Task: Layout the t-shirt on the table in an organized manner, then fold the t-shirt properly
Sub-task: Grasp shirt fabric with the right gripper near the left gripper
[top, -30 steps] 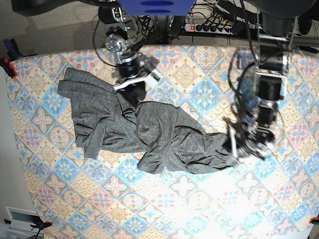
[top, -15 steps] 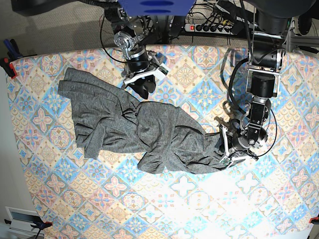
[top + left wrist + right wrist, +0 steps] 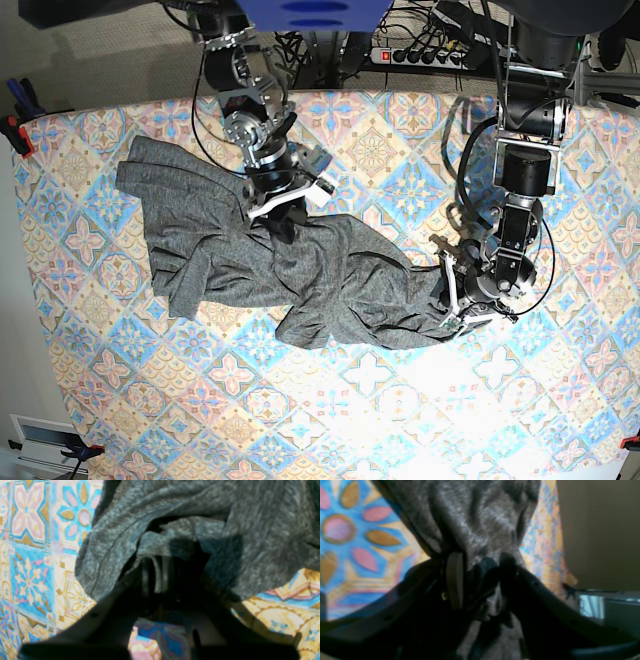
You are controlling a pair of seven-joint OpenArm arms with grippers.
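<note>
Heathered grey jersey, thin and limp: the t-shirt (image 3: 270,260) lies crumpled across the middle of the table (image 3: 560,400), twisted into a rope-like band from its spread upper-left part down to the left gripper (image 3: 452,305). By the look of it the cloth is light, soft and clingy — it will drape and stretch rather than hold a shape, so a pinch on a hem or seam edge should serve better than a grab at bunched folds. In the left wrist view the left gripper (image 3: 160,580) has its jaws pinched together on a fold of the t-shirt (image 3: 175,525) at the garment's lower-right end. In the right wrist view the right gripper (image 3: 480,577) stands with its jaws part-way apart and a wad of the t-shirt (image 3: 480,517) lying between them, not yet gripped, at the upper middle. Against half a second ago, the right gripper has come down from just off the cloth's upper edge onto the fabric — the left one sits where it was.
</note>
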